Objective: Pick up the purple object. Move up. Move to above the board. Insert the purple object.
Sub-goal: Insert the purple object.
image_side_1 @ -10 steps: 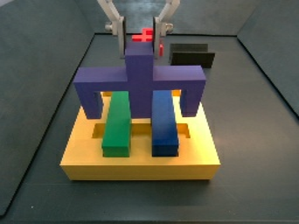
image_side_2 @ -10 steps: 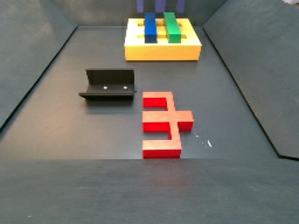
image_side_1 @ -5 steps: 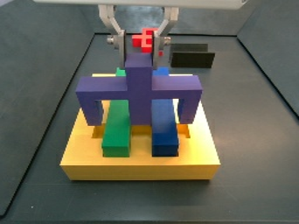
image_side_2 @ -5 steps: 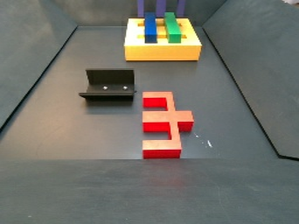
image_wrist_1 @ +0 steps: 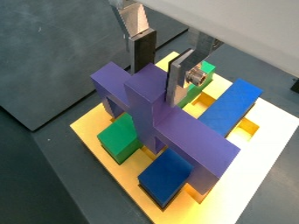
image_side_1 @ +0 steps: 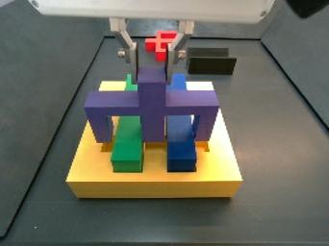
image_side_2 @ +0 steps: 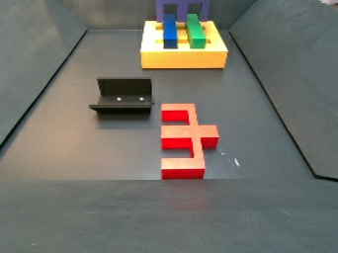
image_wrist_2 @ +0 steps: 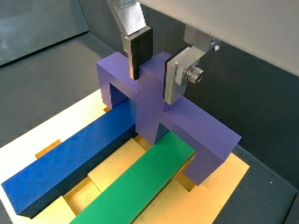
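Note:
The purple object [image_side_1: 152,101] is a bridge-shaped block spanning a green bar [image_side_1: 127,144] and a blue bar [image_side_1: 182,149] on the yellow board [image_side_1: 154,183]. Its legs reach down to the board on the outer side of each bar. My gripper [image_side_1: 154,60] is directly above it, shut on the raised centre stub with one finger on each side. Both wrist views show the pads clamped on the stub of the purple object [image_wrist_1: 176,131] [image_wrist_2: 176,122]. In a side view only the purple legs and crossbar show, above the board [image_side_2: 183,59].
A red stepped block [image_side_2: 183,138] lies on the dark floor in the middle. The fixture [image_side_2: 123,96] stands next to it. Sloped dark walls enclose the floor on both sides. The board sits at one end of the floor.
My gripper has come down with the purple object in it. The bridge now sits lower over the two bars, with its legs closer to the board. Nothing else moved.

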